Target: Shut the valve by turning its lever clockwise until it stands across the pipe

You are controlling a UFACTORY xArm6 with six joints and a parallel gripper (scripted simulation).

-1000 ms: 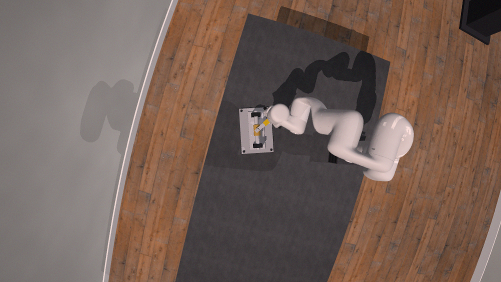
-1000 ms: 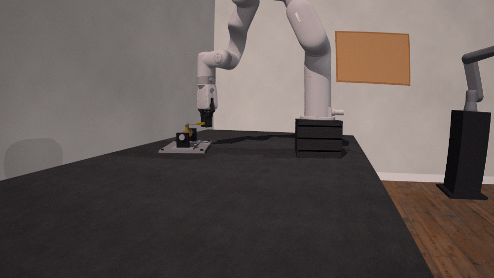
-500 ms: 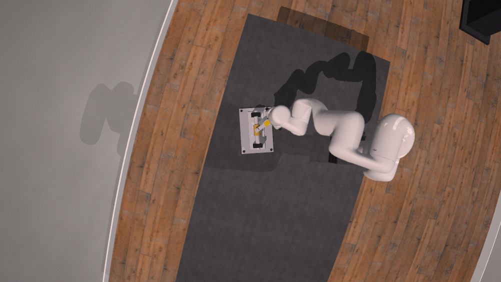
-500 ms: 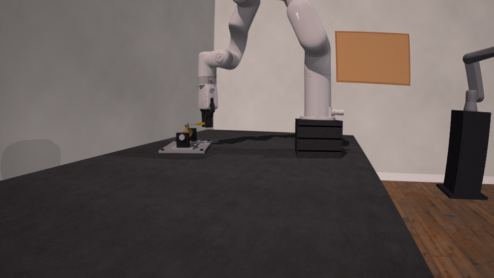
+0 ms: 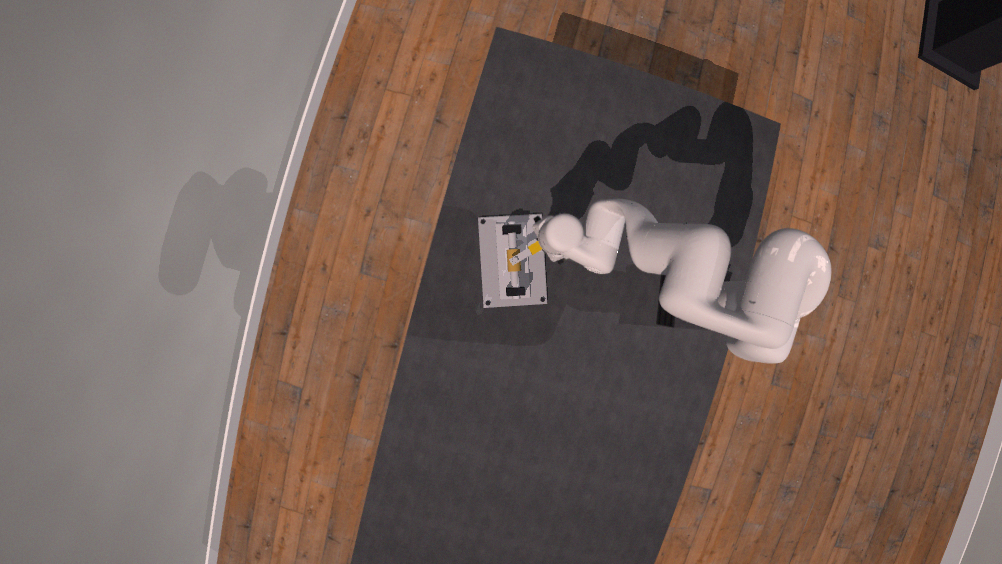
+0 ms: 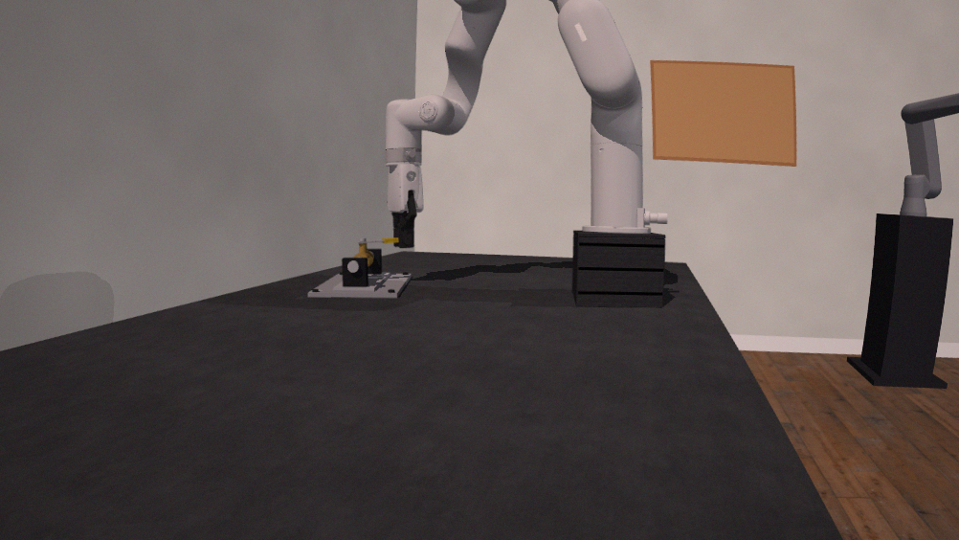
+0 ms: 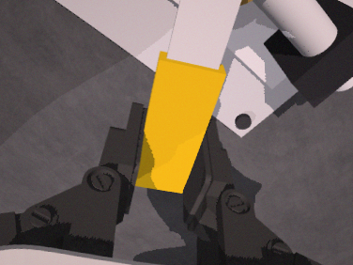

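The valve [image 5: 512, 255] sits on a grey baseplate [image 5: 512, 261], its pipe held by two black blocks. Its lever [image 7: 207, 19] is a flat grey strip with a yellow tip [image 7: 178, 125]. In the top view the lever [image 5: 525, 253] points diagonally away from the pipe toward the arm. My gripper [image 7: 166, 134] is shut on the yellow tip, one dark finger on each side. In the side view the gripper [image 6: 403, 236] hangs straight down over the lever's tip [image 6: 388, 239]. The brass valve body [image 6: 364, 252] stands between the two black blocks.
The arm's black base block [image 6: 617, 267] stands on the dark table to the right of the valve. A black stand with a grey arm [image 6: 907, 295] stands on the wooden floor at the far right. An orange board [image 6: 723, 112] hangs on the wall.
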